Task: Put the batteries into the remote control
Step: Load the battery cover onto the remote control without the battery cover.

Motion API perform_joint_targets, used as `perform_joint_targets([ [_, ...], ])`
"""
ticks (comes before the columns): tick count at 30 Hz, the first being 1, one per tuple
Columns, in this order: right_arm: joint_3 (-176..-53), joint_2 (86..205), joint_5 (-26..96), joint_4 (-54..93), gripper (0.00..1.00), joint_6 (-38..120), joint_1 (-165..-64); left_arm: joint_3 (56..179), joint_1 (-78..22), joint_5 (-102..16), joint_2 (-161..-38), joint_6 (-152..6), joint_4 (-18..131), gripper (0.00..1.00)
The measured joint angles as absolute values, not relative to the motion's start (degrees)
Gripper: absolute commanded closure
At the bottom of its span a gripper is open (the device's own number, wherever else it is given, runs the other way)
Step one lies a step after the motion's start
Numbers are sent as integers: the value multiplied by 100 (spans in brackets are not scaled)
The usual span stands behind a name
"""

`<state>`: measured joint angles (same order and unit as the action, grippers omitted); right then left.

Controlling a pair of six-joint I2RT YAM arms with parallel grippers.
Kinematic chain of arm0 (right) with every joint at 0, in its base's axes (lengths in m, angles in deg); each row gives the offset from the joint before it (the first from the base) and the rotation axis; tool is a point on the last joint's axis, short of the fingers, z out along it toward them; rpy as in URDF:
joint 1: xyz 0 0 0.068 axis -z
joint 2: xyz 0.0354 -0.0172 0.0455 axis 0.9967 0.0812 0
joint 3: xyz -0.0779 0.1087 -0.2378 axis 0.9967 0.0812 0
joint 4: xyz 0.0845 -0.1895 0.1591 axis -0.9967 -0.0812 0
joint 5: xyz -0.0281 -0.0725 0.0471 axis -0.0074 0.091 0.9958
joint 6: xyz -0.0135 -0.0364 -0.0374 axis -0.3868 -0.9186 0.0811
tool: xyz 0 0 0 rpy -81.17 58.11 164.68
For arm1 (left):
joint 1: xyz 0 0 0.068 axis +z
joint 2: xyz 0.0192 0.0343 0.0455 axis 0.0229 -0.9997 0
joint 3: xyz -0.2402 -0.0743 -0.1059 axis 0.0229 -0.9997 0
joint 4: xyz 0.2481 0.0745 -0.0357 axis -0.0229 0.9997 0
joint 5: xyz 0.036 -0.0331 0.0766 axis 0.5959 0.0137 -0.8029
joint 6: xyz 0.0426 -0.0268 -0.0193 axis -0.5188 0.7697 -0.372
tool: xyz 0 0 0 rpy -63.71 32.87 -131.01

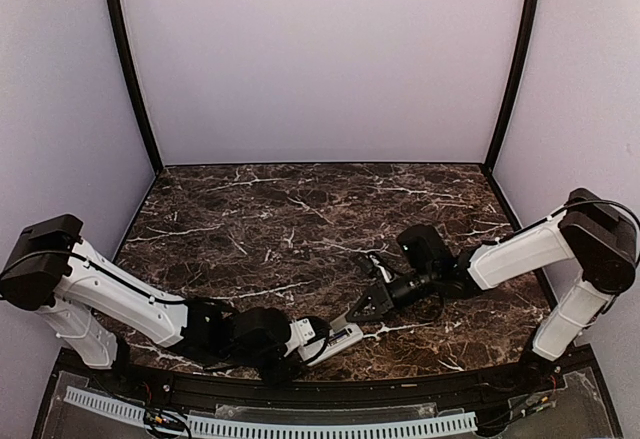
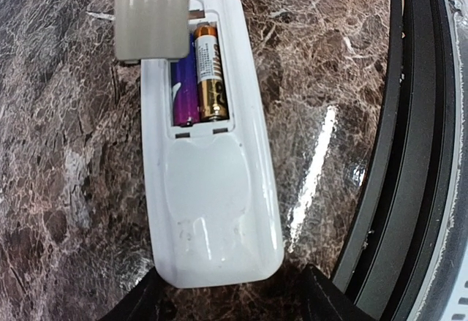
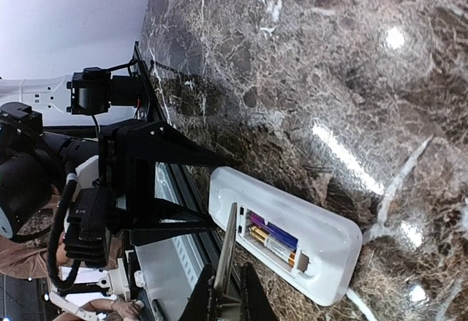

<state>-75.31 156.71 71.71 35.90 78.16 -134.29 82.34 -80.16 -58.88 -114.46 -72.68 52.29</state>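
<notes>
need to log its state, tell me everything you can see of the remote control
The remote control is white plastic, lying face down on the marble table near its front edge. Its back compartment is open, with two batteries side by side, one purple, one gold and black. The left pincer flanks one end; the right pincer holds the cover tilted at the compartment's rim.

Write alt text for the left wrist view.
White remote control lies back-up on dark marble, compartment open, two batteries inside. A battery cover overlaps the compartment's far end; the left end effector straddles the near end.
</notes>
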Motion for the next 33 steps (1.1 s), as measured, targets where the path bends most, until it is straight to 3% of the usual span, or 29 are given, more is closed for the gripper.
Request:
perform_joint_targets([
  [13,-7612,16012,7562,3533,100,7600,-13436,8214,-8016,-5654,-11439,-7237,5130,38],
  [22,-7852,16454,7850,3478,100,7460,-13436,8221,-7948,-5503,-11465,-7335,5076,26],
  [33,-7870,16452,7953,3281,100,7410,-13418,8459,-7833,-5527,-11760,-7362,4936,41],
])
